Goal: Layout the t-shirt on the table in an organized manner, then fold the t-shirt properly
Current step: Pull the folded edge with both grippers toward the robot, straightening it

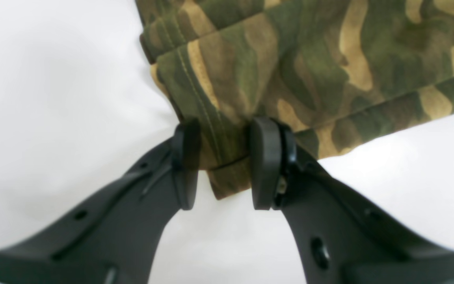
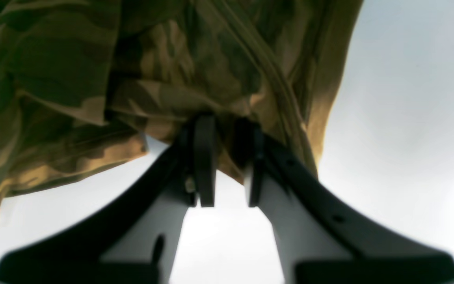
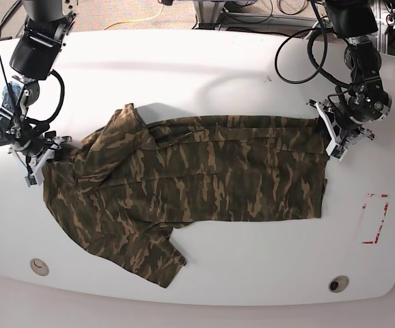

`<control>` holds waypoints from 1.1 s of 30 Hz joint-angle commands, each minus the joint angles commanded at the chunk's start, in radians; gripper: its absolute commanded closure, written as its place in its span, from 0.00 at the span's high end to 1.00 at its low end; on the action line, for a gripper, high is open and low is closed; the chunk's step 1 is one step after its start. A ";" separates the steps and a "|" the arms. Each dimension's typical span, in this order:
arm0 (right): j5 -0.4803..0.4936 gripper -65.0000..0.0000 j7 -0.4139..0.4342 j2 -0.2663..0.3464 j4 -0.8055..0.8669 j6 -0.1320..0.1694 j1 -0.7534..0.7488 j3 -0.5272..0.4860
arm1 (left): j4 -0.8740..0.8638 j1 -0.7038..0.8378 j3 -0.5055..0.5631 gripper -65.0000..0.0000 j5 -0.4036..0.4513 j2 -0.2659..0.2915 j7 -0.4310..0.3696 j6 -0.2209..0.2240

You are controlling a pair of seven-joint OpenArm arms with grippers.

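In my left wrist view, the left end effector (image 1: 224,161) reaches up from the bottom edge, pads pinching a hemmed corner of the t-shirt (image 1: 306,63) over the white desk (image 1: 53,98). In my right wrist view, the right end effector (image 2: 227,161) grips bunched cloth at center frame. In the base view, the shirt lies spread mid-desk, one arm at each end, a red tape rectangle (image 3: 374,219) lower right.

The t-shirt (image 3: 204,178) is showing a camouflage print of dark green, brown and tan patches. The table (image 3: 204,82) is looking plain white, carrying a red-outlined rectangle (image 3: 374,219), and both grippers are appearing black.
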 joint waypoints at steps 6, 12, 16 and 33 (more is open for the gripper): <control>0.000 0.06 0.000 0.002 0.000 0.000 -0.012 0.002 | 0.000 0.002 -0.003 0.31 0.000 -0.008 -0.006 0.000; 0.008 0.00 -0.002 0.009 0.005 0.000 -0.046 0.002 | 0.000 0.003 -0.003 0.31 0.000 -0.017 -0.006 0.000; 0.008 0.00 -0.003 0.038 0.006 0.000 -0.071 0.003 | 0.000 0.005 -0.005 0.31 0.000 -0.037 -0.006 0.000; 0.008 0.48 -0.112 0.048 0.199 0.000 -0.107 0.008 | -0.002 0.005 -0.005 0.31 0.000 -0.064 -0.006 0.000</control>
